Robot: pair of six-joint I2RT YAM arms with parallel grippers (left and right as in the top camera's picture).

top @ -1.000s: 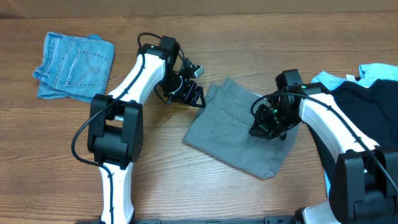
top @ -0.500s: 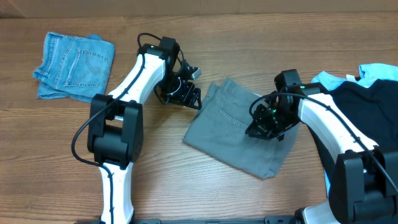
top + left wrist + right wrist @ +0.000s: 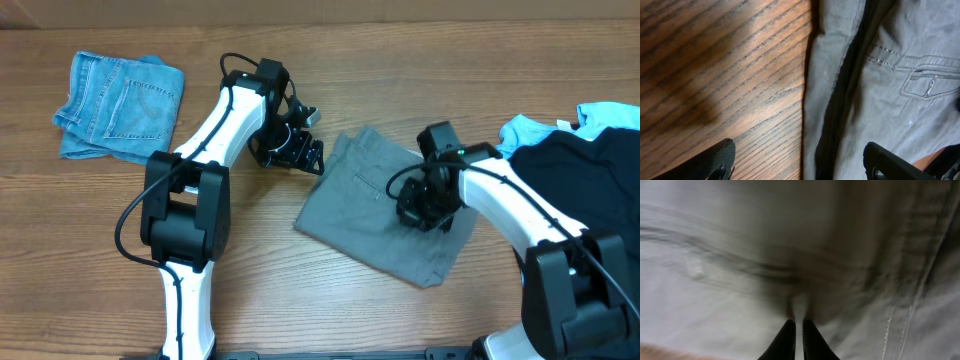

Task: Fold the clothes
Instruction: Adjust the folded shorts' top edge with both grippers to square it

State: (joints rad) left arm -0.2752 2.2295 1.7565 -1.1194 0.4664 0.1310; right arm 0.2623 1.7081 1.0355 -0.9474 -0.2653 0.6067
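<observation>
Overhead, the wooden counter (image 3: pixel 300 300) is seen to fill the frame, with bare wood left across the lower left and along the top. Two arms are reached in from the bottom edge: the left arm (image 3: pixel 225 120) up the left-centre and the right arm (image 3: pixel 510 195) from the lower right corner. A black garment (image 3: pixel 590 185) is heaped at the right edge, and a light-blue garment (image 3: pixel 605 118) shows beside it at the upper right. The grey shorts (image 3: pixel 360 225) are laid flat at centre and appear to be doubled into a skewed rectangle. Denim shorts (image 3: pixel 118 105) are set folded at the upper left, well apart from everything else.

A further fold of the grey shorts is judged to be the step in hand. The left jaws are spread wide: their fingertips (image 3: pixel 720 157) are seen at the lower corners of the left wrist view. The layered upper-left edge of the shorts lies between them, ungripped. The right jaws are almost pressed together. In the blurred right wrist view, grey cloth is seen beneath the fingertips (image 3: pixel 787 340), not yet pinched, toward the right side of the shorts.

Next, the left jaws would need to be lowered and closed on that layered edge, and the right jaws on the cloth beneath them, so that both sides can be lifted and carried across together. Open room is offered toward the lower left; the right side is crowded by the black garment nearby. A stitched pocket (image 3: pixel 930 82) lies just inside the edge and should be kept flat.
</observation>
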